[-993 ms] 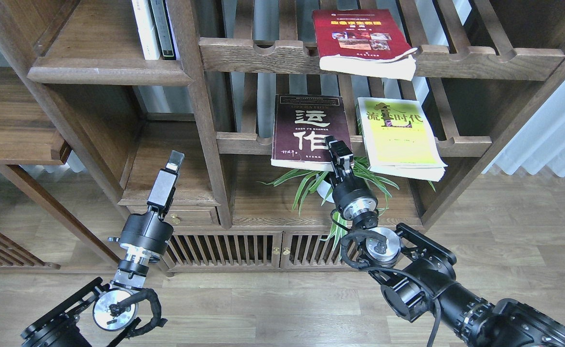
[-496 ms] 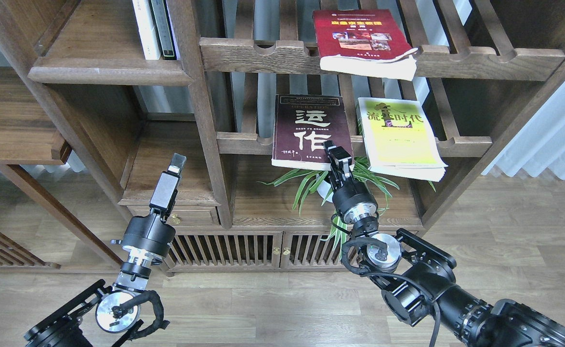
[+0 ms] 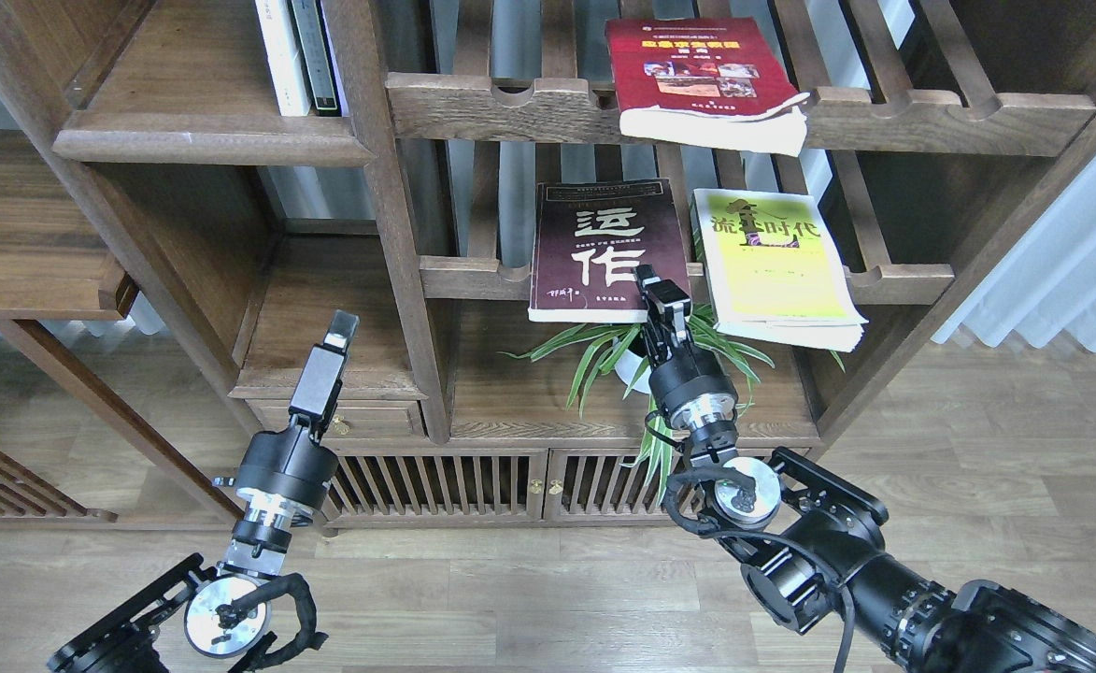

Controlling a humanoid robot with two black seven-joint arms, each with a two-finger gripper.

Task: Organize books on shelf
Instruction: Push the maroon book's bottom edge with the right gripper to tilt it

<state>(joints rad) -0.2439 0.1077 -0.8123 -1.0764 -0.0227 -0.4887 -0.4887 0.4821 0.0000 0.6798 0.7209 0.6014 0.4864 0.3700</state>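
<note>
The dark maroon book [image 3: 604, 234] lies on the middle slatted rack, its front edge past the rail. The yellow-green book [image 3: 776, 266] lies right of it. The red book [image 3: 697, 75] lies on the upper slatted rack. My right gripper [image 3: 658, 292] is at the maroon book's front right corner, with one finger over the cover, and looks shut on that corner. My left gripper [image 3: 340, 329] is raised in front of the lower left compartment and holds nothing. It is seen from the side, so its fingers cannot be told apart. The solid plank shelf [image 3: 202, 140] is at the upper left.
Thin white and dark-green books [image 3: 297, 56] stand upright at the right end of the plank shelf. A potted green plant [image 3: 622, 355] sits under the maroon book, behind my right wrist. A thick post [image 3: 389, 234] separates the left compartments from the racks. A small drawer [image 3: 351, 421] is below my left gripper.
The maroon book has shifted slightly up and to the right together with my right gripper. My left gripper has dropped a little.
</note>
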